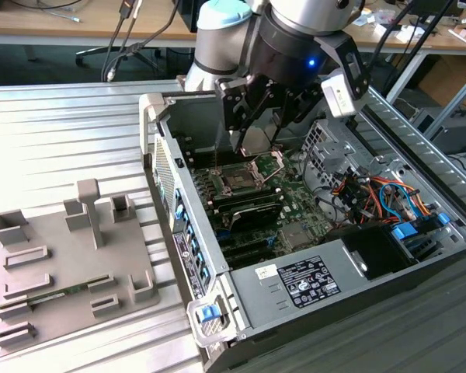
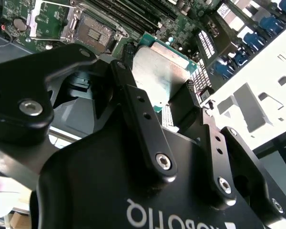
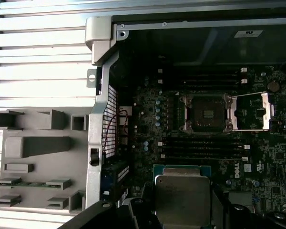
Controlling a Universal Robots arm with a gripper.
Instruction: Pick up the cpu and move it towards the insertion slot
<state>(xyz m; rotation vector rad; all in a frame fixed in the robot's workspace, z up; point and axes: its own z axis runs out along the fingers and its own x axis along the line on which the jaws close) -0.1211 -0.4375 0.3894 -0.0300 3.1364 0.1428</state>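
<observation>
The cpu (image 3: 182,198) sits clamped between the gripper's two black fingers (image 2: 138,114), which press on opposite edges of the chip; its silvery metal top shows in both wrist views (image 2: 162,71). The gripper (image 1: 260,140) holds it in the air inside the open computer case (image 1: 295,272), above the motherboard (image 1: 291,221) and clear of it. The insertion slot (image 3: 205,113) lies apart from the held chip, with rows of black memory slots (image 3: 195,145) between them in the first wrist view. The slot's hinged metal bracket (image 3: 251,111) stands folded open beside the dark socket. On the grey fixture tray (image 1: 58,272) outside the case, a green memory stick (image 1: 54,295) rests in a holder.
</observation>
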